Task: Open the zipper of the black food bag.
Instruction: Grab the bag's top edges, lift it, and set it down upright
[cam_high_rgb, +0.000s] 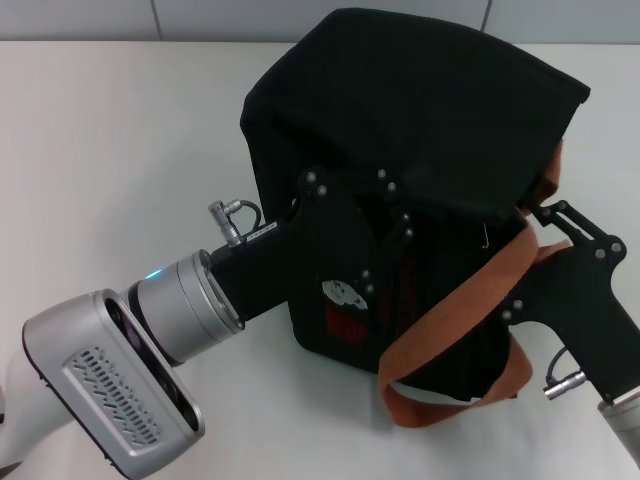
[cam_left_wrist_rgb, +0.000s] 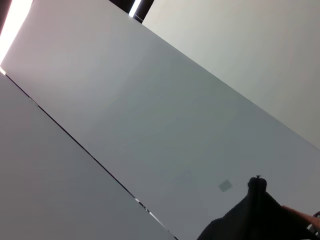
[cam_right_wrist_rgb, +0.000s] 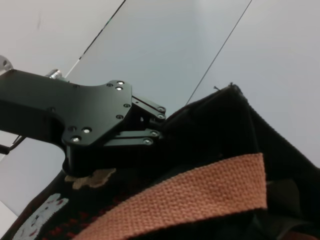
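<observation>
White tabletop (cam_high_rgb: 120, 150) carried the work, with a pale wall behind. On it, the left gripper (cam_high_rgb: 395, 215) reached in from the robot's left and sat against the near face of the black food bag (cam_high_rgb: 400, 90), up by the top seam. In the right wrist view its linkage was drawn in close at the fabric edge, apparently pinching it, though the fingertips were buried in black cloth, so the grip could not be confirmed. The right gripper (cam_high_rgb: 530, 215) stood at the bag's right end, beside the brown-orange handle (cam_high_rgb: 450, 320); whether its jaws were spread or closed could not be told either.

The zipper (cam_high_rgb: 470, 205) ran along the top seam between the two grippers, its long axis roughly left to right. A small silver piece (cam_high_rgb: 484, 236), probably the pull tab, hung nearer the right gripper. In my judgement the right arm was better placed to draw it while the left steadied the bag.
</observation>
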